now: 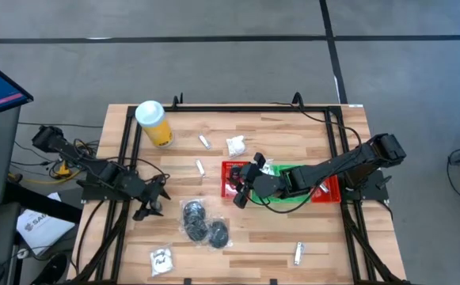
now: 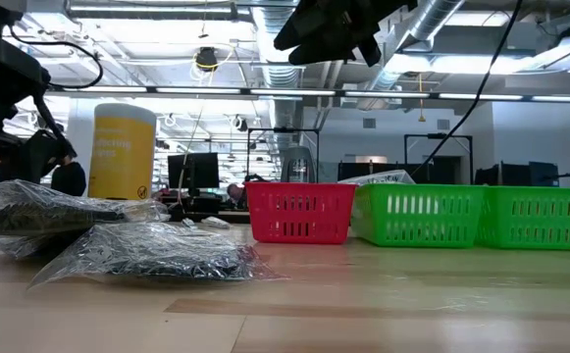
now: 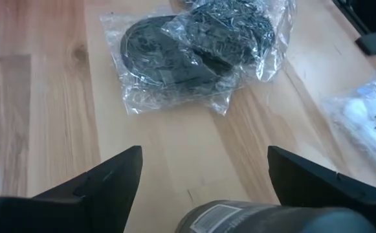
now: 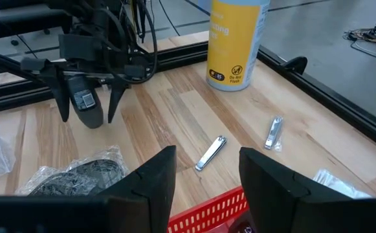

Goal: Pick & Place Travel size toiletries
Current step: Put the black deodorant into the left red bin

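Note:
Two clear bags of black round pieces (image 1: 194, 214) (image 1: 216, 233) lie flat on the table's near middle, overlapping in the left wrist view (image 3: 175, 55). One white sachet (image 1: 235, 145) lies beyond the red tray, another (image 1: 161, 260) by the near edge. Small silver nail clippers (image 1: 204, 142) (image 1: 200, 167) (image 1: 298, 252) lie flat on the wood. My left gripper (image 1: 149, 207) hovers open just left of the bags, touching nothing (image 3: 204, 175). My right gripper (image 1: 241, 186) hangs open above the red tray's left end (image 4: 207, 171), with nothing between its fingers.
A yellow cylinder with a white lid (image 1: 154, 123) stands at the far left. The red tray (image 1: 231, 168) and green tray (image 1: 297, 172) sit in a row right of centre, under the right arm. A black frame (image 1: 237, 108) rims the table. Bare wood lies near the front edge.

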Action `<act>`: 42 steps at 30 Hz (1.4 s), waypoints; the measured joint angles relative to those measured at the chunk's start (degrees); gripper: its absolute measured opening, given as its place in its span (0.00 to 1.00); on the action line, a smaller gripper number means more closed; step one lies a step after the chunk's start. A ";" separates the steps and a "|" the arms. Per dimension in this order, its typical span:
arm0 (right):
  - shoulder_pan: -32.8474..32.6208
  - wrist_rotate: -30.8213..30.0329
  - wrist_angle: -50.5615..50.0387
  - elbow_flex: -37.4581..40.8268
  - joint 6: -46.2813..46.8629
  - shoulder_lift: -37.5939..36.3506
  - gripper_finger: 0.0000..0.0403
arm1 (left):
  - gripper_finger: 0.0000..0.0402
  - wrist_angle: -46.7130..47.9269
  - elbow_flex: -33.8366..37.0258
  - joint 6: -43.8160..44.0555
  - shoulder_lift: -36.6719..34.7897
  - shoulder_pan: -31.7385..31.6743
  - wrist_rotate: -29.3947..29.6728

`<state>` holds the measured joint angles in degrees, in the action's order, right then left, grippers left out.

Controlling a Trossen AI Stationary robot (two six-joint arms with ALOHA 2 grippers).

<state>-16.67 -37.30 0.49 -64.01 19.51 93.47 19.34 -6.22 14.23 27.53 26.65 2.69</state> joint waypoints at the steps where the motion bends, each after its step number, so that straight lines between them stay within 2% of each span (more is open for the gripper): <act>1: 0.00 0.00 0.00 0.00 0.00 0.00 0.39 | 0.80 -0.03 0.02 0.97 0.00 0.00 0.01; 10: 0.00 0.00 0.00 0.00 0.00 0.00 0.39 | 0.80 -0.41 0.04 7.23 0.00 0.00 0.52; 19: 0.00 0.00 0.00 0.00 0.00 0.00 0.39 | 0.80 -1.46 0.09 0.83 -0.02 0.00 0.98; 29: 0.00 0.00 0.00 0.00 0.00 0.00 0.39 | 0.80 -1.84 0.09 1.11 1.47 0.00 0.97; 42: 0.00 0.00 0.02 0.00 0.00 0.00 0.39 | 0.80 -10.90 1.33 -1.57 9.55 -0.04 2.33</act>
<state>-16.67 -37.30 0.51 -64.01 19.51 93.47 8.44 -4.89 12.67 37.08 26.61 5.02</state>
